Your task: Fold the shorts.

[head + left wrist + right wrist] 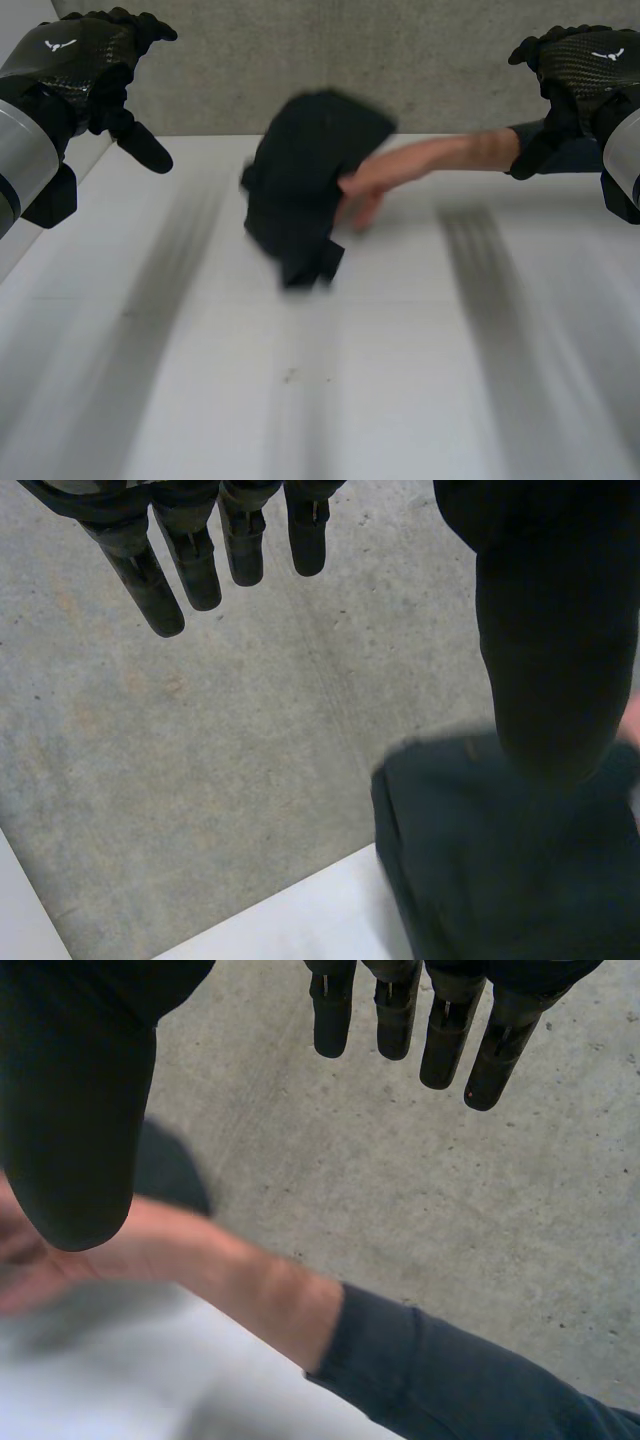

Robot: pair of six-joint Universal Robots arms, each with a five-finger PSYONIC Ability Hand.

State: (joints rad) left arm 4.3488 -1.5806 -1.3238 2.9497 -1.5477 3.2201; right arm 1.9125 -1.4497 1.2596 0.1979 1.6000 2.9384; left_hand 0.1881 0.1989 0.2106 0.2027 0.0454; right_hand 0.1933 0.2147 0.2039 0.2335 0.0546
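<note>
The black shorts [300, 180] are bunched up at the middle back of the white table [320, 380], held by a person's hand [365, 190] that reaches in from the right. My left hand [80, 60] hangs raised at the table's far left corner, open, fingers [190, 570] straight and holding nothing; the shorts [500, 860] lie beyond its thumb. Open too, my right hand [580, 60] is raised at the far right corner, well clear of the cloth, its fingers [440, 1040] straight. A dark bit of the shorts [170, 1170] peeks out past its thumb.
The person's forearm [450, 155] crosses the table's back edge below my right hand, with a dark blue sleeve [450, 1380]. A grey concrete wall stands behind the table. The near half of the table is bare white.
</note>
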